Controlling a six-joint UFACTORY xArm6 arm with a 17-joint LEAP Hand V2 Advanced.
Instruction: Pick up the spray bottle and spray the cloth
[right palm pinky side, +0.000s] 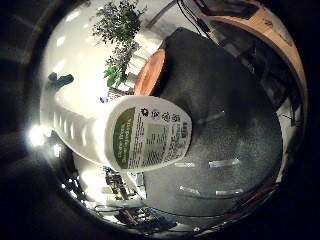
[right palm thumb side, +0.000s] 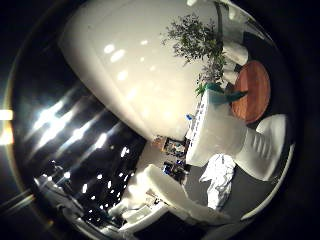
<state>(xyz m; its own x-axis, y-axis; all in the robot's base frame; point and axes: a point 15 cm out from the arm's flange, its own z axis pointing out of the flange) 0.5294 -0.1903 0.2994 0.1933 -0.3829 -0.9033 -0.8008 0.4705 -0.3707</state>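
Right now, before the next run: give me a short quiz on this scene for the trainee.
1. True or false: the cloth lies crumpled on the dark tabletop.
2. Pick one: the trigger of the spray bottle is A) red, B) teal, C) yellow.
3. Short answer: which thing is nearest the palm cameras?

Key: 1 true; 2 B; 3 the spray bottle, which fills much of the little finger side view.
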